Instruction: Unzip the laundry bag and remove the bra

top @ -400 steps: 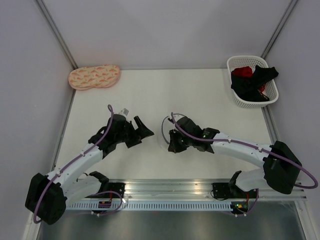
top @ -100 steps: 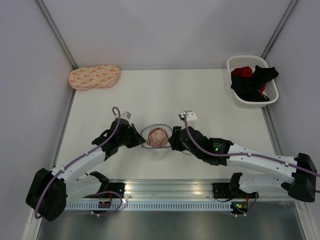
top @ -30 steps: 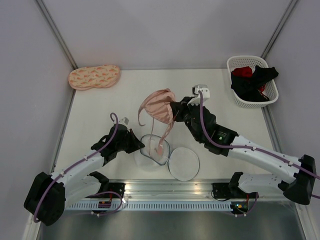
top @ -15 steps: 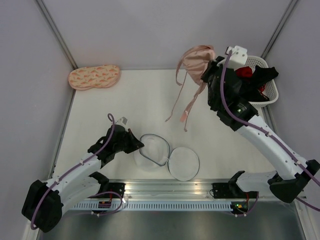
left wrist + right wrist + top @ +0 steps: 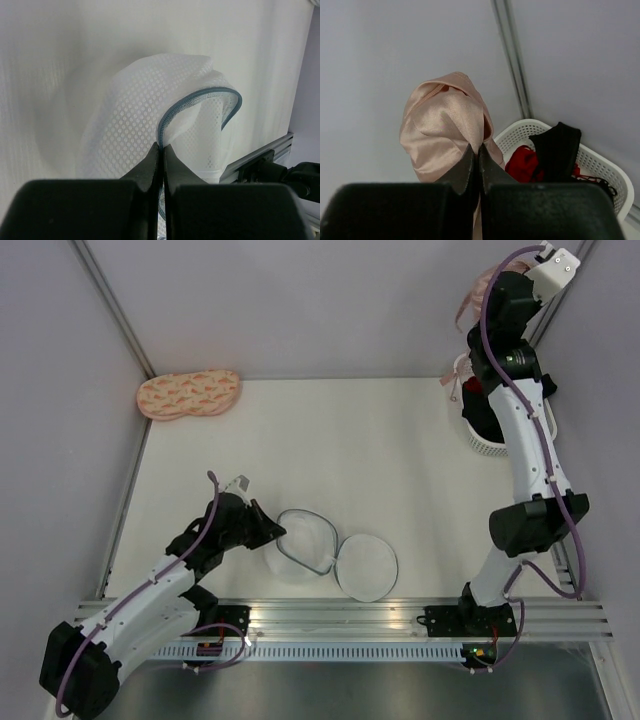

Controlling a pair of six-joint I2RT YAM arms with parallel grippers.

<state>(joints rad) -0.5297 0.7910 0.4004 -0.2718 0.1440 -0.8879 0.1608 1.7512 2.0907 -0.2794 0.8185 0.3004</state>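
- Laundry bag: one, translucent white mesh, unzipped, with its round lid flap lying flat beside it near the front edge of the table.
- Left gripper: jaws pinched tight on the bag's grey-lilac rim.
- Right gripper: raised high, clamped on one pale pink bra near one white basket.

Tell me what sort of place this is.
Likely a robot lab test cell, not a home: plain grey walls box in a white table, and the left arm and right arm are bolted to a metal rail.
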